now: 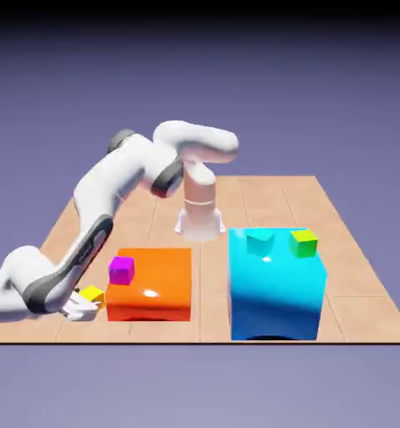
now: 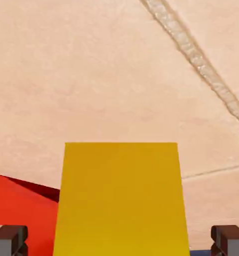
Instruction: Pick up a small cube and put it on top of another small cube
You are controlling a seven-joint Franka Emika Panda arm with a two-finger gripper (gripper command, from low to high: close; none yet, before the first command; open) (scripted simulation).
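The small cube, tiny and bright yellow (image 1: 92,293), lies on the table at the exterior view's lower left, just left of the big orange block. My gripper (image 1: 81,308) is down at table level around it. In the hand view the yellow cube (image 2: 121,200) fills the space between my two grey fingertips (image 2: 9,239), with a gap on each side, so the gripper (image 2: 119,241) is open and not touching it. The other small cube, bright green (image 1: 303,242), sits on the back right top of the tall cyan block (image 1: 279,288).
The big orange block (image 1: 153,288) stands close beside the yellow cube and carries a magenta cube (image 1: 121,269); it shows as red (image 2: 19,207) in the hand view. A teal cube (image 1: 258,243) sits on the cyan block, left of the green one. The wooden table (image 1: 362,276) ends near the front.
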